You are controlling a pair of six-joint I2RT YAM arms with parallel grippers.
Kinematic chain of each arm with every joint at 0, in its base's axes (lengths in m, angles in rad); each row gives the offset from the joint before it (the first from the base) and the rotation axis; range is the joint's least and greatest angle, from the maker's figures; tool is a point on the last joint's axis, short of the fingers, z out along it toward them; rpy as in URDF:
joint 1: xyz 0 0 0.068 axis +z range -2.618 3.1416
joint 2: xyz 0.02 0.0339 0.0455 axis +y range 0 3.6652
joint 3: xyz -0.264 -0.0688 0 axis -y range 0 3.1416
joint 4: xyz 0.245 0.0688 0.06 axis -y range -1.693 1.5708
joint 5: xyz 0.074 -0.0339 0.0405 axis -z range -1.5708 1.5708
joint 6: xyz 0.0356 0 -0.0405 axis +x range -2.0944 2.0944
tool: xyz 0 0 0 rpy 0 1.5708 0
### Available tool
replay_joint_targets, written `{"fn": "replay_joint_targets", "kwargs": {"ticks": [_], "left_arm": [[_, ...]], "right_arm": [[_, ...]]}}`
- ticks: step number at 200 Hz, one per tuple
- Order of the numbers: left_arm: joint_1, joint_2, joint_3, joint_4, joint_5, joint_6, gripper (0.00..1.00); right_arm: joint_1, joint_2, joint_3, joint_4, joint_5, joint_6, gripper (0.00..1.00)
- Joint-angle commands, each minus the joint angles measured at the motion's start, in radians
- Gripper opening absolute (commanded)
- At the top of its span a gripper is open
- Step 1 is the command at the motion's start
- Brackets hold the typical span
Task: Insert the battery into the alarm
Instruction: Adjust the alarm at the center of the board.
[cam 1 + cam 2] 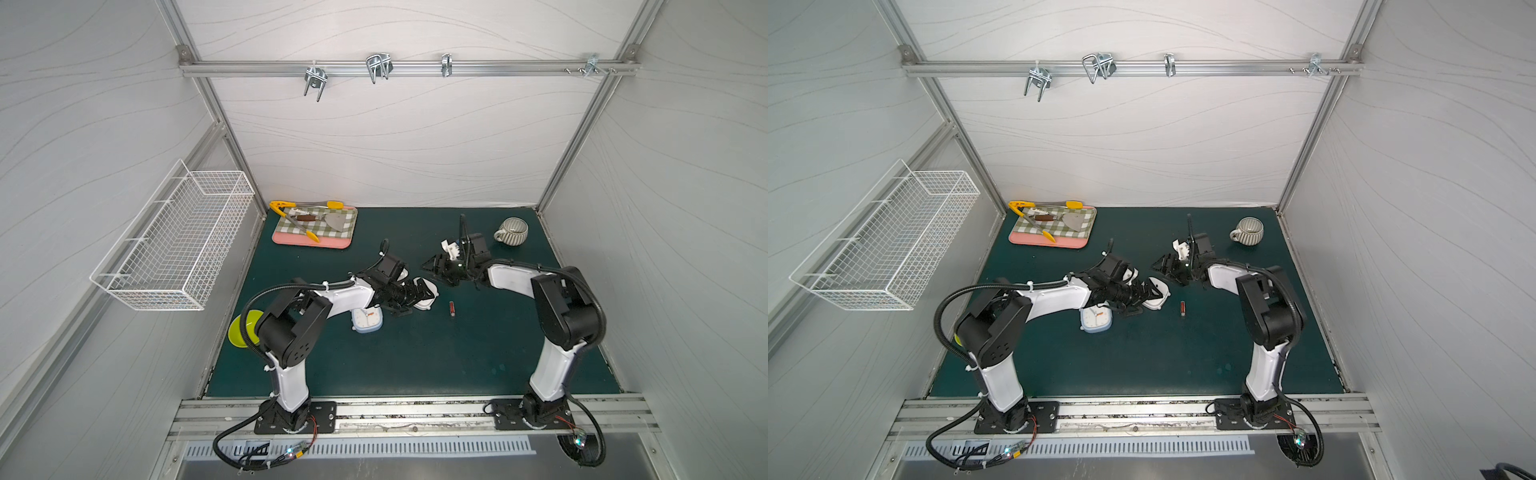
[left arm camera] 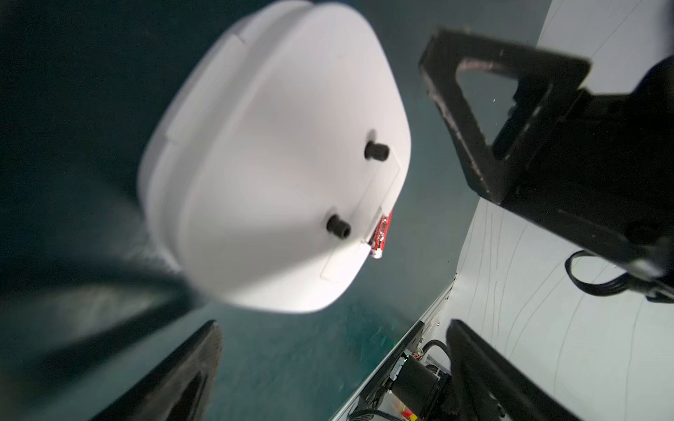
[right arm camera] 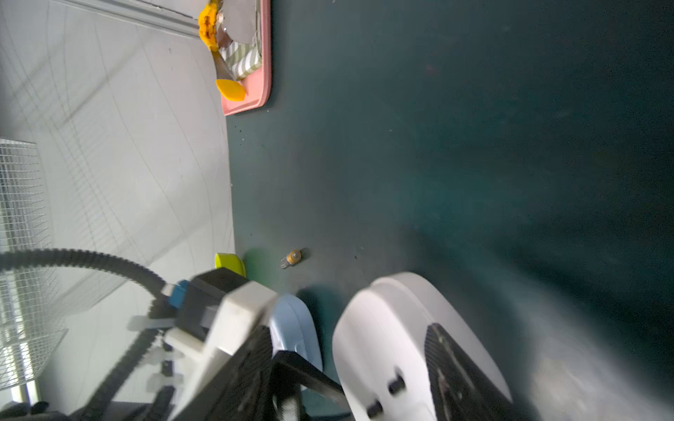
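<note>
Altogether one white alarm [image 2: 277, 164], one blue alarm [image 1: 366, 322], one battery [image 1: 451, 309]

This looks like a robotics lab test cell. A left arm [image 1: 291, 382] and a right arm [image 1: 552, 370] are bolted to a base rail [image 1: 415, 409]. White panels [image 1: 395, 145] on aluminium framing [image 1: 498, 65] box in the dark green worktop [image 1: 415, 361], with hooks [image 1: 378, 66] and a wire basket [image 1: 174, 245] mounted on them.

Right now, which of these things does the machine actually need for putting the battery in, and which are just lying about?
Needed for the job:
white alarm, its back showing
battery, loose on the mat beside it

Just lying about:
blue clock
pink tray with tongs and spatula
striped mug
green bowl
wire basket
</note>
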Motion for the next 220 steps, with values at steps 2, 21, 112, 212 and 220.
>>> {"fn": "replay_joint_targets", "kwargs": {"ticks": [2,21,112,212,220], "left_arm": [[0.024,-0.089,0.045,-0.160,-0.108,0.241,0.97],[0.059,-0.063,0.114,-0.251,-0.159,0.338,0.94],[0.119,0.156,0.269,-0.215,0.006,0.352,0.76],[0.061,0.138,0.198,-0.136,0.034,0.277,0.73],[0.062,0.127,0.181,-0.134,0.024,0.267,0.73]], "right_arm": [[-0.020,-0.117,-0.096,-0.016,0.132,0.007,0.70],[-0.017,-0.152,-0.165,0.008,0.118,0.033,0.70],[0.029,-0.064,-0.167,0.114,0.024,0.132,0.52],[0.035,-0.001,-0.077,0.099,-0.048,0.076,0.55],[0.034,-0.016,-0.078,0.082,-0.042,0.062,0.56]]}}
